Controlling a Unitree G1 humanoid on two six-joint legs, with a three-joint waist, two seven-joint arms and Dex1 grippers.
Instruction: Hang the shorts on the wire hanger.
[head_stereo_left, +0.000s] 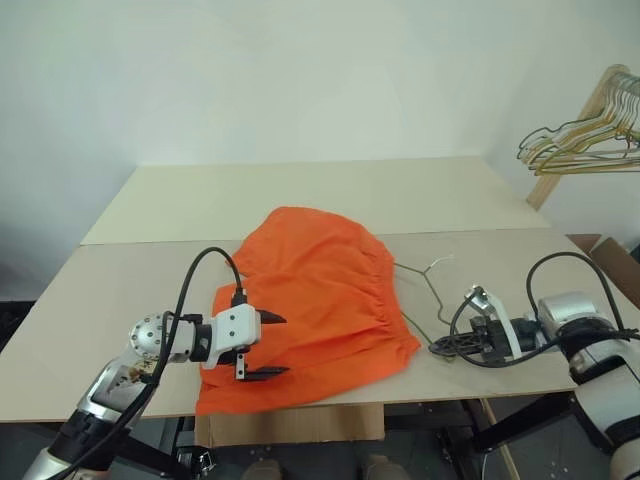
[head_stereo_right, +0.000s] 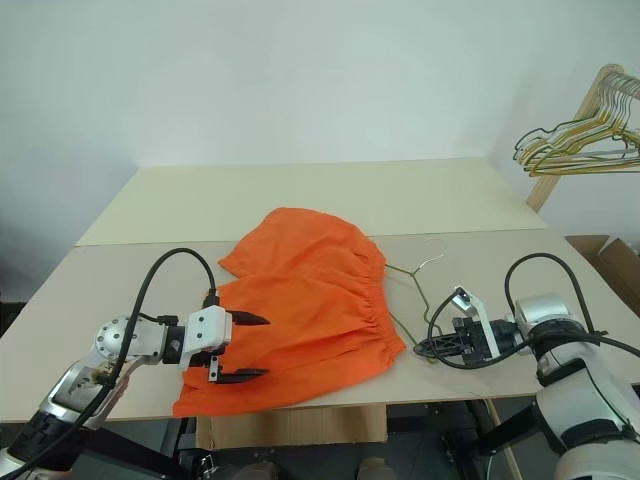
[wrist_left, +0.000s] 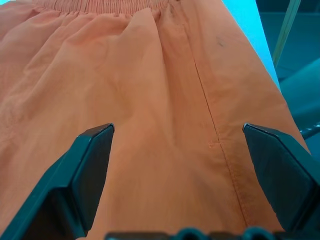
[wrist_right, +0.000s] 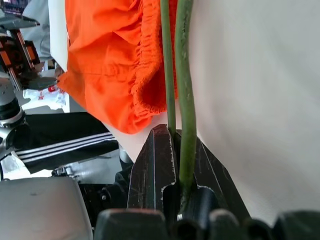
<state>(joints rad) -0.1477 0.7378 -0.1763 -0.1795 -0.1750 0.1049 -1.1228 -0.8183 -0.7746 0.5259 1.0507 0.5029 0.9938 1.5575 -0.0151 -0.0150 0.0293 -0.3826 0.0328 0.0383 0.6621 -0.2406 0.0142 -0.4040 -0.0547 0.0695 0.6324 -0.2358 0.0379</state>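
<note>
Step in hand, as judged: hanger secured, threading into the shorts begun.

Shorts (head_stereo_left: 315, 300) spread flat on the worktop (head_stereo_left: 120, 300), near its front edge, gathered waistband facing the right arm. Wire hanger (head_stereo_left: 420, 290) partly inside the waistband, hook end toward the far side, lower wire running toward the near corner of the garment. In the right wrist view, two green wire strands (wrist_right: 177, 75) run up to the waistband opening.

Right gripper (head_stereo_right: 425, 347): fingers closed on the wire, strands seated in the slot between them. Left gripper (head_stereo_left: 262, 346): fingers spread wide, poised above the leg end of the shorts, fabric between the fingers (wrist_left: 85, 170) but nothing pinched.

Next move, as judged: pinch a single layer of fabric with the left fingers and lift to open a gap, then feed the hanger's lower bar further through with the right. Calls for a low, level approach of the wire — a raised tip would ride over the cloth, a dropped tip would snag the gathers.

Other items: a bunch of gold, green and silver hangers (head_stereo_left: 585, 140) on a wooden rack (head_stereo_left: 585, 110) at the far right, well apart; a cardboard box (head_stereo_left: 610, 255) beyond the worktop's right edge. Both arms' black cables loop close above the worktop; the right one hangs near the wire and could catch.
</note>
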